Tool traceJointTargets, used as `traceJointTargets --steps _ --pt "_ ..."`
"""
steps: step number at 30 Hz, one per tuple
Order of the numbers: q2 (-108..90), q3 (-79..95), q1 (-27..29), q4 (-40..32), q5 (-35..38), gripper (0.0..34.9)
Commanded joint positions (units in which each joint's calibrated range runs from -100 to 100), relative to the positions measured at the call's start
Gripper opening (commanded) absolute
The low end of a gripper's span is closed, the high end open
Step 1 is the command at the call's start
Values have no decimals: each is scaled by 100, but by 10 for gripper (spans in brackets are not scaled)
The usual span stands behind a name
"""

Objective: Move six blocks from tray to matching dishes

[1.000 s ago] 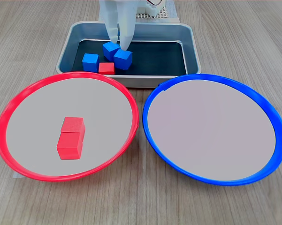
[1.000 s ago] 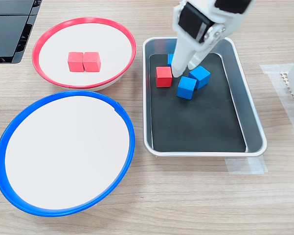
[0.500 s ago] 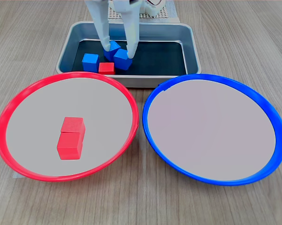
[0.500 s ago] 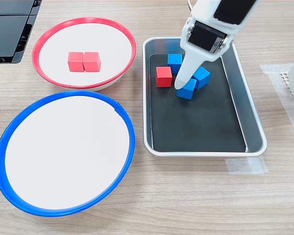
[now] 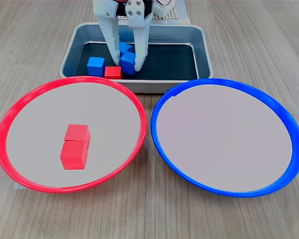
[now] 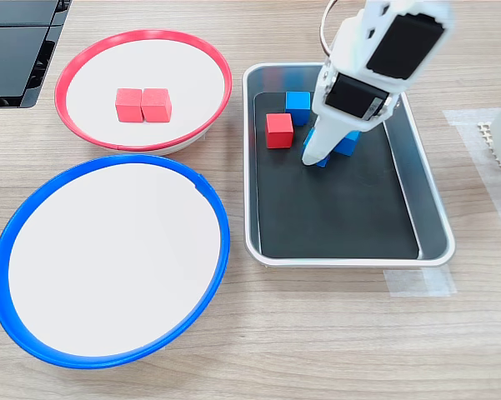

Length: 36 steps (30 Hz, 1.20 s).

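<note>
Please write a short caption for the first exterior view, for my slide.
End effector straddles a blue block in the tray; two red blocks sit in the red dish.

Over the last second the hand (image 5: 125,63) has spread its fingers and come down inside the tray (image 5: 201,47). A second ago the two white fingers were pressed together, their tips at the rear blue block; half a second ago they had parted and stood on either side of the blue pair. Now, in the first exterior view, they straddle the front blue block (image 5: 127,62), one finger on each side of it. In the second exterior view the hand (image 6: 315,158) has shifted toward the second exterior view's right and lower, covering most of that block.
</note>
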Motion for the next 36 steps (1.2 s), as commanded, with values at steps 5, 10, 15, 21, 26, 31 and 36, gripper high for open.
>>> traceJointTargets --steps 5,10,15,21,26,31,36 --pt "80 -941 -443 213 -1040 2" --pt "686 -2725 -961 494 -2178 2" --pt "1846 -4619 -1883 511 -2955 2" --pt "3057 -5602 -2561 172 -3253 7" --pt "3389 -5675 -2542 114 -3238 250" --pt "2869 -5411 -2175 552 -3277 123" --pt "1581 -4418 -1262 1947 -3287 22"
